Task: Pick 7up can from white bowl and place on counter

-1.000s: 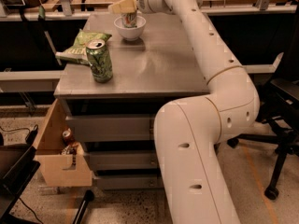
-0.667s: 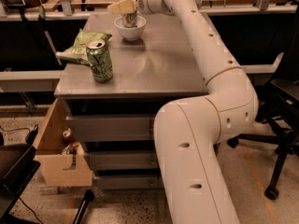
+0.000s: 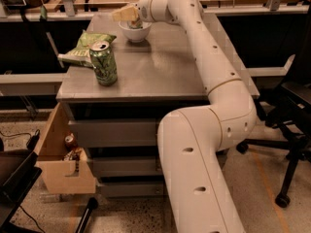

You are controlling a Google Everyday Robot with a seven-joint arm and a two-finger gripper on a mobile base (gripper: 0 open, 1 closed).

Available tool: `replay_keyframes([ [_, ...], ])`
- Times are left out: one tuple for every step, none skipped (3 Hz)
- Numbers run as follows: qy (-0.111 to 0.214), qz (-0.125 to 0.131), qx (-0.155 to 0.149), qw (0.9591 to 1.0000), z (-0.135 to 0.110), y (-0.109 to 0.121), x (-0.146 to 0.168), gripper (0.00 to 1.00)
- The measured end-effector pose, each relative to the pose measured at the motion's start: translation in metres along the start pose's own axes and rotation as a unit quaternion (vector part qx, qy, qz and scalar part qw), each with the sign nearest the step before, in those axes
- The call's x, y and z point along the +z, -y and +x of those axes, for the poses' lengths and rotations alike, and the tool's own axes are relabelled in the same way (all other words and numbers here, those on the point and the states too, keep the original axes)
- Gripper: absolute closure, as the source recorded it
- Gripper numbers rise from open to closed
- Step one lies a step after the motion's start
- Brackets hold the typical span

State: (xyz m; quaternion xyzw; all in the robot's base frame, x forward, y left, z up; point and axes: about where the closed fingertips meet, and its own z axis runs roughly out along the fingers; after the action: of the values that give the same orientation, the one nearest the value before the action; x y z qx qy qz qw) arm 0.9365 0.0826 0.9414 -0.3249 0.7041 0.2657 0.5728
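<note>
Little differs from a second ago: the claw (image 3: pixel 129 15) still hangs at the far end of the worktop (image 3: pixel 165 67), right over the bowl (image 3: pixel 136 32), and the arm (image 3: pixel 218 76) reaches back to it in the same long curve. The bowl, the green can (image 3: pixel 104 62) and the bag (image 3: pixel 85 46) have not shifted.

Whether the claw is open or closed cannot be told, as its tan tip covers the spot where it meets the bowl.

The bowl sits directly under the claw. The 7up can (image 3: pixel 135 23) stands in it, only a pale sliver showing just below the claw above the rim, so it has not left the bowl.

The green can stands upright, well apart from the claw, nearer the camera and to its left side in view. The bag lies mostly behind and to the left of that can, touching or nearly touching the can.

Far below the claw, at the cabinet's left side, an open box (image 3: pixel 68 174) holds a small red-topped item (image 3: pixel 71 141) and other bits too dim to name.
</note>
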Motion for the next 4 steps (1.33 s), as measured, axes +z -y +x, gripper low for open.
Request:
replay_keyframes([
  [-0.005, -0.003, -0.007, 1.0000, 0.007, -0.002, 0.006, 0.16],
  [-0.016, 0.006, -0.010, 0.9998, 0.014, 0.002, 0.010, 0.38],
  [-0.018, 0.005, -0.009, 0.9998, 0.016, 0.000, 0.014, 0.62],
  [-0.019, 0.003, -0.009, 0.9998, 0.018, -0.002, 0.017, 0.86],
])
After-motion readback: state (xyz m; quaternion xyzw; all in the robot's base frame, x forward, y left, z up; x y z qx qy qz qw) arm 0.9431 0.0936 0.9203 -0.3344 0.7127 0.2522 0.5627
